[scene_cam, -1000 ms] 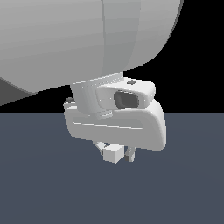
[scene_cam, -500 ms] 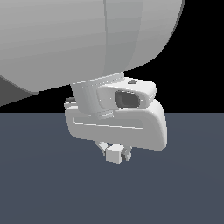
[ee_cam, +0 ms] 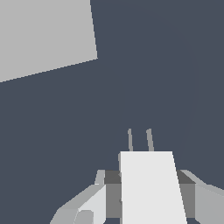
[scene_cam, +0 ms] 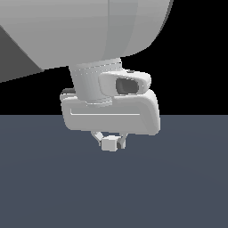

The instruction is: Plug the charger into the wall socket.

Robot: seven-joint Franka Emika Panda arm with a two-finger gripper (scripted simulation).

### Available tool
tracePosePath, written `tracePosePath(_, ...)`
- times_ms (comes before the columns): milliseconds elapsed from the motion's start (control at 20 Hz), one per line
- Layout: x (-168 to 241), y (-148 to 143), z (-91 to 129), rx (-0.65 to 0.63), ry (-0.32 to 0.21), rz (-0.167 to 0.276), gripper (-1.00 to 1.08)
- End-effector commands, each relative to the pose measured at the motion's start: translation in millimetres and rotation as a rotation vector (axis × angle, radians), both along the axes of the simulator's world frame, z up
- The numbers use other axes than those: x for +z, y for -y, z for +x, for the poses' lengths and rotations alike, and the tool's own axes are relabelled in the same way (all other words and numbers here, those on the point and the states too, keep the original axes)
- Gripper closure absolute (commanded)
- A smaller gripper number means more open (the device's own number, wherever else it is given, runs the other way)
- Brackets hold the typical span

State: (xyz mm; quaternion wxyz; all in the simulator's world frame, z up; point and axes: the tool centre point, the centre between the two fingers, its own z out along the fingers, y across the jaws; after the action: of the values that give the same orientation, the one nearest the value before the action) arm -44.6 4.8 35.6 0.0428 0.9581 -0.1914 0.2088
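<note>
My gripper (scene_cam: 109,143) hangs below the big white wrist housing, shut on the charger (scene_cam: 109,144), a small off-white cube held above the dark floor. The wrist view shows the charger (ee_cam: 151,188) close up between the two fingers (ee_cam: 87,205), with two thin grey prongs (ee_cam: 140,140) sticking out ahead of it. The wall socket (ee_cam: 43,35) appears there only as a corner of a flat pale panel, off to one side of the prongs and well apart from them. Its centre lies outside the picture. The socket does not show in the exterior view.
The arm's large white link (scene_cam: 84,31) fills the upper part of the exterior view. A flat dark blue-grey floor (scene_cam: 178,187) spreads under the gripper, with black background behind it.
The hand with the charger in it has risen and shifted slightly toward the exterior view's left. The grip on the charger is unchanged.
</note>
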Motion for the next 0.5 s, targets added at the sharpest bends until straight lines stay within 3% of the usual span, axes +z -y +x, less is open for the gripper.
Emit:
tracePosePath(0,11,-6,7,0.053,0.003,-0.002,1.08)
tracePosePath(450,49,-32,25,0.244,0.004,-0.003,1.08)
